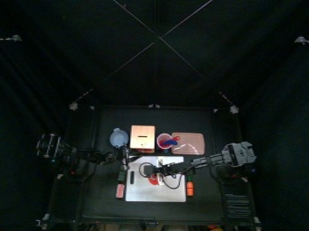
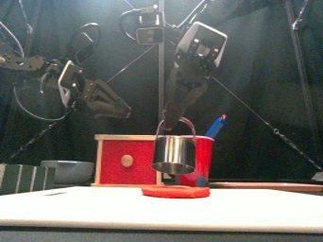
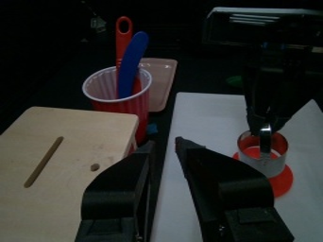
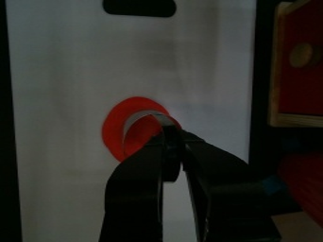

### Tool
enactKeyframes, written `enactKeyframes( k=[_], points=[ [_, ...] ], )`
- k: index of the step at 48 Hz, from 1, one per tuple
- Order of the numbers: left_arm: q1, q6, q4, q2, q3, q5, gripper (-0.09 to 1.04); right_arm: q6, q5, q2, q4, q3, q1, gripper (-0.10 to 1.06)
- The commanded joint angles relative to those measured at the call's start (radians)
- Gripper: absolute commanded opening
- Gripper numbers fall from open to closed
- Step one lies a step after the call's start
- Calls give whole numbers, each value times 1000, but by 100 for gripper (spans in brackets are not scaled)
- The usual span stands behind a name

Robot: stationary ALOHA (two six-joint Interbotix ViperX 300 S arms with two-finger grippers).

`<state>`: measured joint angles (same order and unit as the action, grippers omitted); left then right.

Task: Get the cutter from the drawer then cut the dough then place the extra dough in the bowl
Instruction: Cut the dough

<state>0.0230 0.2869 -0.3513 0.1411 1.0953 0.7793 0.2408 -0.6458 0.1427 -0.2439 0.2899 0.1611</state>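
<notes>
Now, cutter [image 2: 173, 156] upright just above dough [image 2: 176, 192], axis vertical

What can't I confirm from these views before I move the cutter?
- Whether the cutter has gone through the dough: the front view shows the dough only edge-on, and in the right wrist view the cutter and the right gripper cover part of it.
- What the bowl holds: the front view shows only its outer wall, and in the top view it is too small.
</notes>
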Motion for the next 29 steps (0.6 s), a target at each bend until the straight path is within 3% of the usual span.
enactKeyframes(
  k=[1, 29],
  points=[
    [-2, 3, -2, 3, -5, 9, 69, 15, -17, -8, -29, -29, 18, 49],
    [-3, 3, -18, 3, 2, 3, 69, 23, -32, 40, -71, -57, 31, 49]
  ],
)
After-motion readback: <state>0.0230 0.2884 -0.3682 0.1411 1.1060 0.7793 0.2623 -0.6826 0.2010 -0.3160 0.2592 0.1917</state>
